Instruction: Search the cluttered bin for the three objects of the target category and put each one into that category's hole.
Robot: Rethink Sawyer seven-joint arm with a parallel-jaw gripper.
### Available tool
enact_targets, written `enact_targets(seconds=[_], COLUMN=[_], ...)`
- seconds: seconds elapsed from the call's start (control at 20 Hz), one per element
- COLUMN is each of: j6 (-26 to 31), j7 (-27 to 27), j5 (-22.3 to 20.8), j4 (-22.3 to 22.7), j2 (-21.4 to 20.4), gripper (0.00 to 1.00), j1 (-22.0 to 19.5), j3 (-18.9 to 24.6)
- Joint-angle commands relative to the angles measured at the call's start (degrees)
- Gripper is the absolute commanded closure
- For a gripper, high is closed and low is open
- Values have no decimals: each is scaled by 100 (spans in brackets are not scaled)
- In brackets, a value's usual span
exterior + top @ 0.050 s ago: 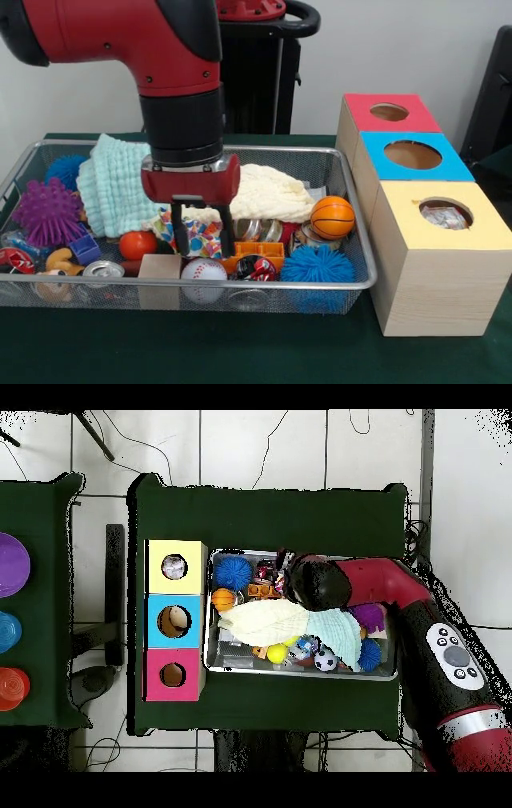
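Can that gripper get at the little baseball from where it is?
Probably yes: the baseball lies uncovered at the bin's near edge, just below the open gripper.

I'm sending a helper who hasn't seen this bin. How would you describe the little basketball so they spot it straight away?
Start at the wire mesh bin on the green table and go to the end nearest the three coloured boxes. The small basketball sits there beside the cream cloth, above a fuzzy blue ball. It is the only smooth orange ball with black seam lines.
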Motion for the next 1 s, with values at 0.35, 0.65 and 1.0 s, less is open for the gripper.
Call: enact_targets(seconds=[0.35,0.65,1.0], j6=[146,210,-61], j7=[-1344,-1430,-1096], j5=[47,-92,-309], j4=[724,739,871], j2=[366,469,526], gripper=[0,0,0], j1=[-670,-864,-750], j3=[545,646,527])
